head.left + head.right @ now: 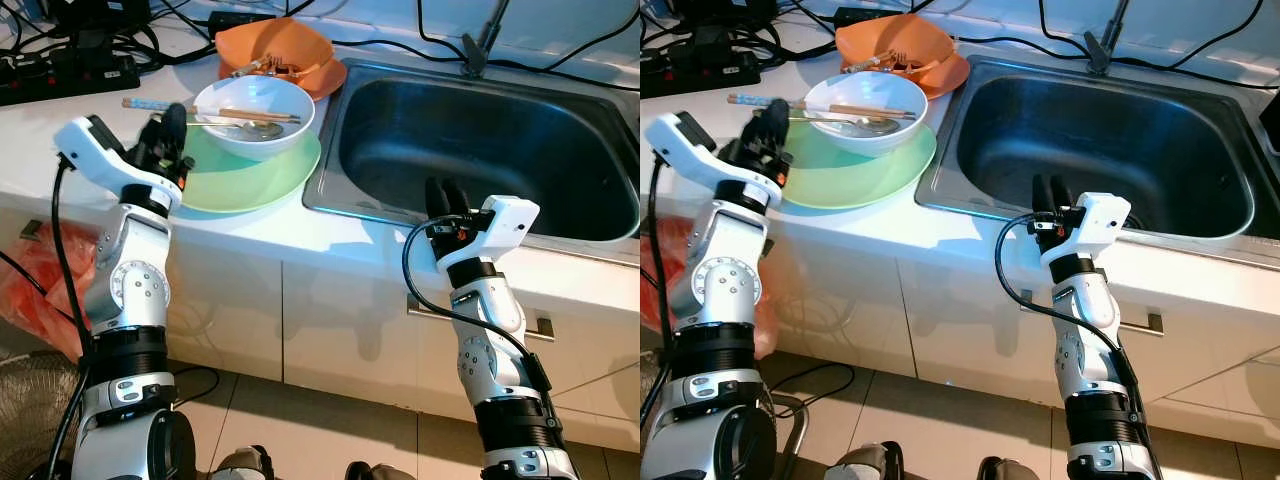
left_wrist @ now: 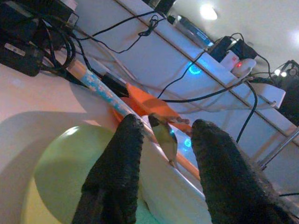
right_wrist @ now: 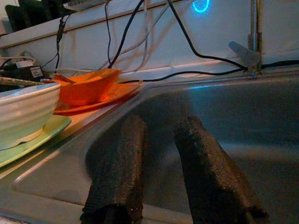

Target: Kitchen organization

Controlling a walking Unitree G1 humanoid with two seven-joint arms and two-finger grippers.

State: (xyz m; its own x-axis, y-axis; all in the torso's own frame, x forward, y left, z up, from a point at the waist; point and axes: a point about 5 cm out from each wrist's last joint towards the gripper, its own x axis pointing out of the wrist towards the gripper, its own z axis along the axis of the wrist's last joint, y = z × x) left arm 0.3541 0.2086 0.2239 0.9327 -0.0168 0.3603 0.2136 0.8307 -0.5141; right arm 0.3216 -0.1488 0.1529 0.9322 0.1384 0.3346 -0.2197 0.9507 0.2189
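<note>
Left claw (image 1: 172,120) hovers with fingers parted at the near left rim of the white ceramic bowl (image 1: 255,105), gripping nothing; its silver arm bends up from below. Chopsticks (image 1: 250,114) and a metal spoon (image 1: 262,129) rest in the bowl, which sits on a pale green plate (image 1: 240,178) on the white surface (image 1: 40,140). Right claw (image 1: 447,196), fingers parted and empty, reaches over the near edge of the steel sink (image 1: 480,140)

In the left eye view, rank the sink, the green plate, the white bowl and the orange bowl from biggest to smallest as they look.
1. Sink, by far the largest.
2. Green plate.
3. White bowl and orange bowl look about alike; the orange one sits farther from the camera, so I won't rank those two.
</note>
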